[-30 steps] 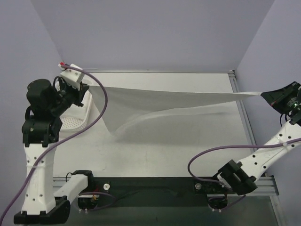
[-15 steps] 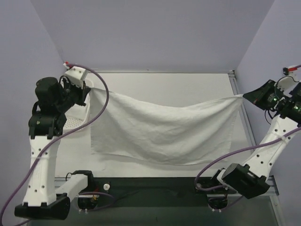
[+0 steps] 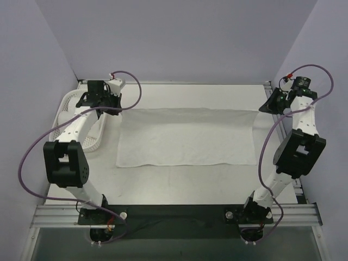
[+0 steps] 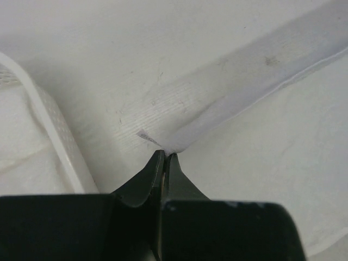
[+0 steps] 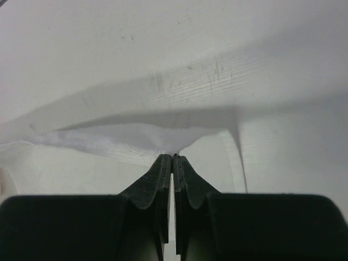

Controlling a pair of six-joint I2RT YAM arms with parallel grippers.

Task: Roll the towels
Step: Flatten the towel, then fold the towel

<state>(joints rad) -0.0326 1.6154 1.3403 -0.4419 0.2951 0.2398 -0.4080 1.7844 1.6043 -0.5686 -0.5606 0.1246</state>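
Observation:
A white towel hangs spread out between my grippers, its far edge held above the table, long side left to right. My left gripper is at its far left corner, with the jaws shut on that corner. In the left wrist view the left gripper pinches the towel at its hem. My right gripper is at the far right corner, shut on it. In the right wrist view the right gripper holds a raised bunch of the towel well above the table.
A white perforated basket stands at the far left with more white cloth in it; its rim shows beside the left gripper. Purple walls close the back and sides. A metal rail runs along the table's right edge.
The towel was stretched in the air between both grippers. Both arms have reached to the far side and lowered, and the towel's far edge is still held up in the air between the grippers.

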